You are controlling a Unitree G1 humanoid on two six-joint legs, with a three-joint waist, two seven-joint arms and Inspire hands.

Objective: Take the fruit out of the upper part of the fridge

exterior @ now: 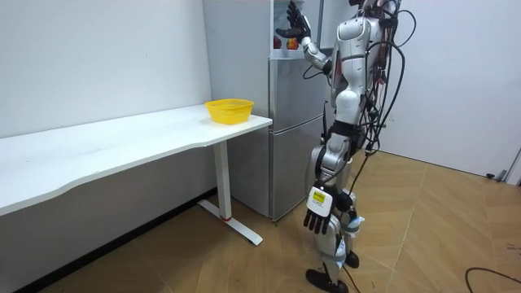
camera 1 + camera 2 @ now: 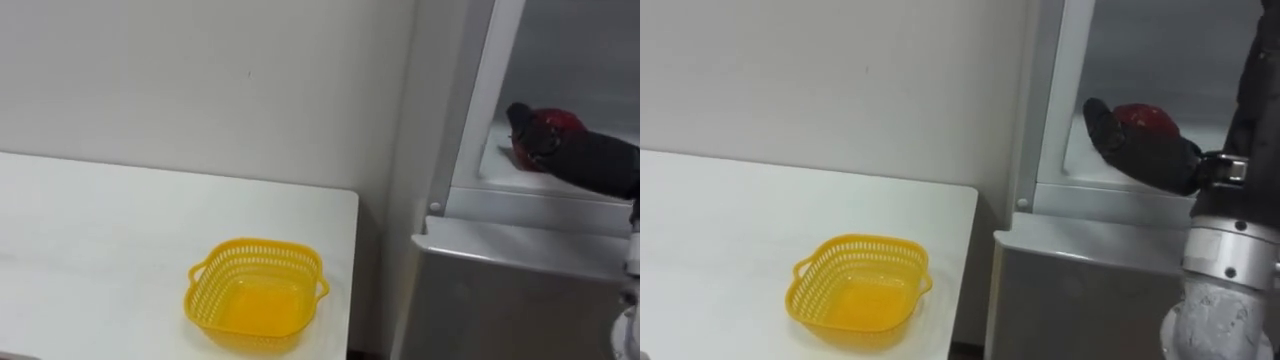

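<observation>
- The white table (image 2: pixel 100 220) lies well to the left of the raised hand and lower than it.
- A yellow basket (image 2: pixel 255 244) stands on the table's near right corner, down and to the left of that hand, well apart from it; nothing lies in it.
- The fridge (image 2: pixel 520 250) stands just right of the table; its upper compartment is open, and the right arm reaches up and forward into it from the right.
- The right hand (image 2: pixel 1145 150) sits inside the upper compartment with its fingers open beside a red round thing (image 2: pixel 1148 116), the thumb up against that thing's left side.
- The red round thing is low in the upper fridge, by the open hand.
- The room view adds what the eye views leave out: the robot stands upright close before the fridge, and its left hand (image 1: pixel 317 216) hangs by its thigh, fingers loose and holding nothing.
</observation>
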